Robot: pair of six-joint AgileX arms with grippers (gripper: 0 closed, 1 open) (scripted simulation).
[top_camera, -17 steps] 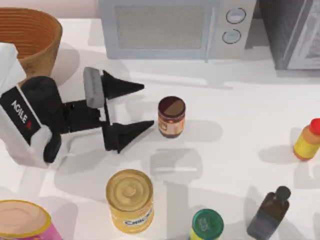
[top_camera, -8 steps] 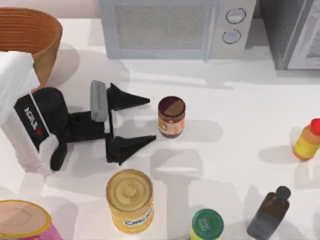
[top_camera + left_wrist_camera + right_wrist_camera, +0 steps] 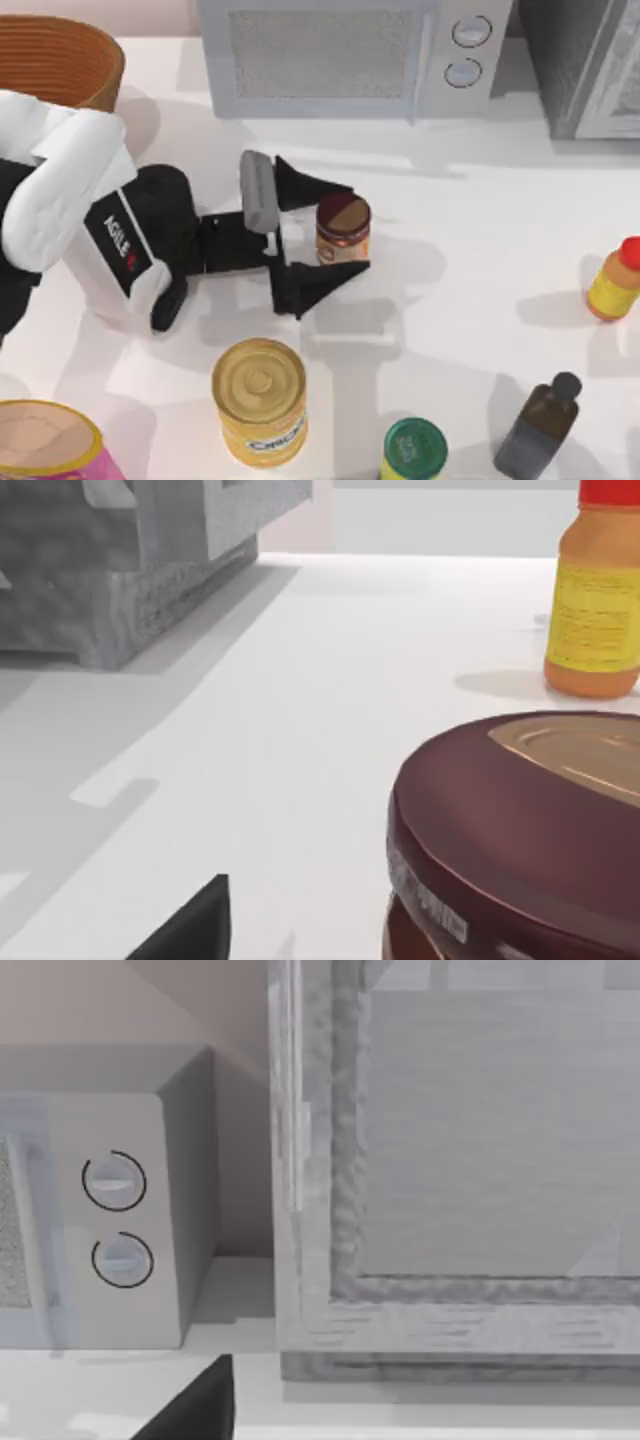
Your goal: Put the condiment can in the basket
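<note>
Woven tan wicker, ribbed and round, the big basket (image 3: pixel 62 58) sits in the upper left of the top frame, well apart from the work, so whatever gets lifted has a fair way to travel back to it. Moving right, the left arm's black two-fingered tool (image 3: pixel 338 228) lies low over the white counter (image 3: pixel 480 230), its fingers spread wide with one on each side of the small dark-brown jar with the glossy brown lid and orange-brown label (image 3: pixel 343 231). Nothing is clamped as far as I can see; the fingers look placed to straddle the jar before closing. From the left wrist camera the jar's lid (image 3: pixel 520 830) looms close, which fits. Farther right stands a yellow bottle with a red cap (image 3: pixel 616 280), clear of the reach. The right arm is parked.
</note>
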